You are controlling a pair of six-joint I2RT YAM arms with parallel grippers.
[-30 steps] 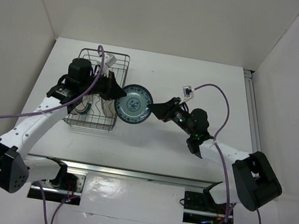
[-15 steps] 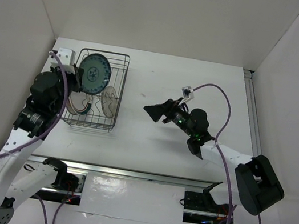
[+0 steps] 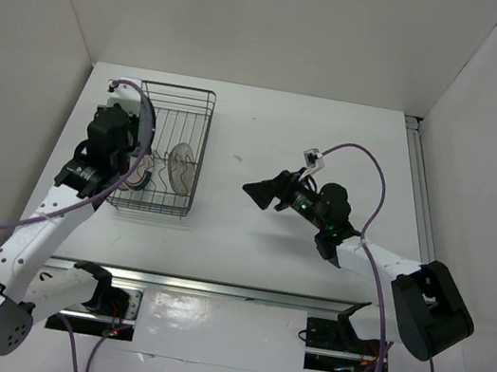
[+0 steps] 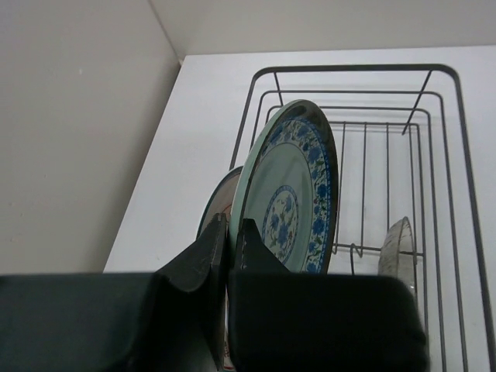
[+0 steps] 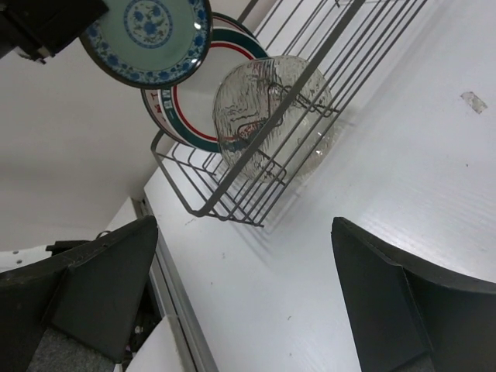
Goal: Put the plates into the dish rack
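One teal plate (image 4: 288, 209) — lower rim pinched in left hand (image 4: 232, 229).

Top external: high, looks down on whole table (image 3: 248, 244). Left wrist: close, facing along dish rack (image 4: 349, 68). Right wrist: low, farther off (rack shared by all three)

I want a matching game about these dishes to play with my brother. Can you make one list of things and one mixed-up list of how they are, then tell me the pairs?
Things:
1. blue plate
2. glass plate
3. white plate with green and red rim
4. right gripper

How they are:
A. open, holding nothing
B. see-through, standing in the rack
C. pinched at its rim by the left gripper
D. standing between the other two plates

Pairs: 1-C, 2-B, 3-D, 4-A
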